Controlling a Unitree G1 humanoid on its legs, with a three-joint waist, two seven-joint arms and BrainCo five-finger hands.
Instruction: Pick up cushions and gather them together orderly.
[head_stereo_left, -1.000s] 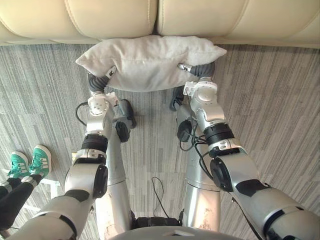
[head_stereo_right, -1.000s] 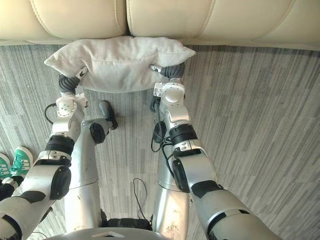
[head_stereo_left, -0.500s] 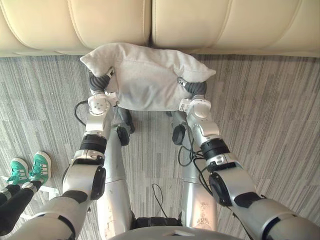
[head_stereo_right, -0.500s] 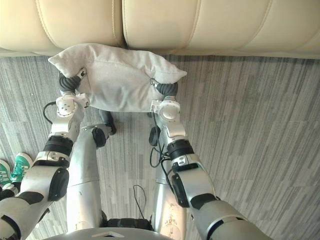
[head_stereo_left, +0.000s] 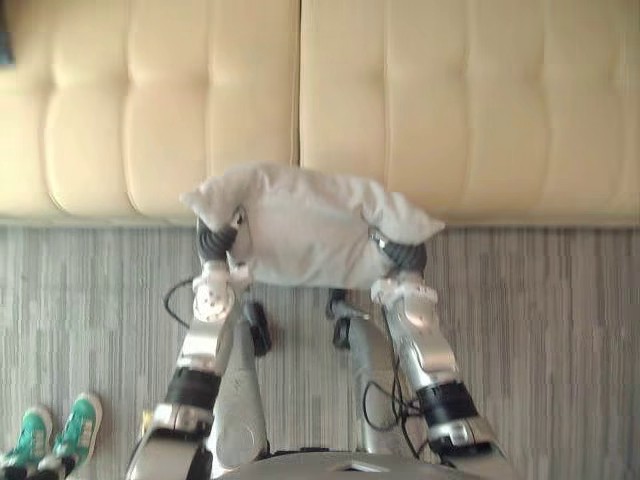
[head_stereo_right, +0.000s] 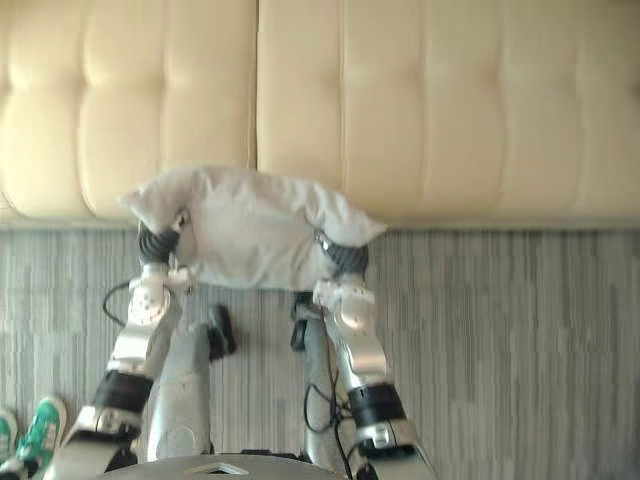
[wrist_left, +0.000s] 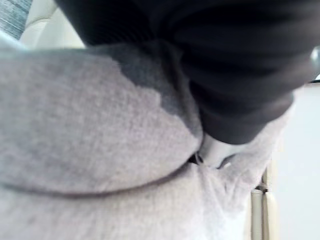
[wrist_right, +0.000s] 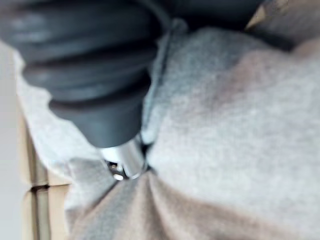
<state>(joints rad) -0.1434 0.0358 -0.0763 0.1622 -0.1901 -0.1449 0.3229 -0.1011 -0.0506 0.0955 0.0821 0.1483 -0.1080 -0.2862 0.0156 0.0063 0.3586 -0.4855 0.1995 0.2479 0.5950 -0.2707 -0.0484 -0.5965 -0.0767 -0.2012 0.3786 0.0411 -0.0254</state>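
Note:
A light grey cushion (head_stereo_left: 305, 230) hangs crosswise between my two hands, in front of the cream sofa (head_stereo_left: 450, 110) and over the seat's front edge. My left hand (head_stereo_left: 214, 243) grips its left end and my right hand (head_stereo_left: 402, 256) its right end. In the left wrist view a silver finger below the dark cover of the left hand (wrist_left: 235, 65) digs into puckered cloth of the cushion (wrist_left: 100, 125). The right wrist view shows the same: the right hand (wrist_right: 90, 65) pinches a fold of the cushion (wrist_right: 240, 125).
The sofa's two tufted seat pads meet at a seam (head_stereo_left: 299, 90) just behind the cushion. Grey striped carpet (head_stereo_left: 560, 330) lies in front of the sofa. A person's green shoes (head_stereo_left: 55, 435) stand on the carpet at the lower left.
The camera has tilted up, so more of the sofa seat shows. Both hands have carried the cushion up and forward, from the carpet's edge to the seat's front edge.

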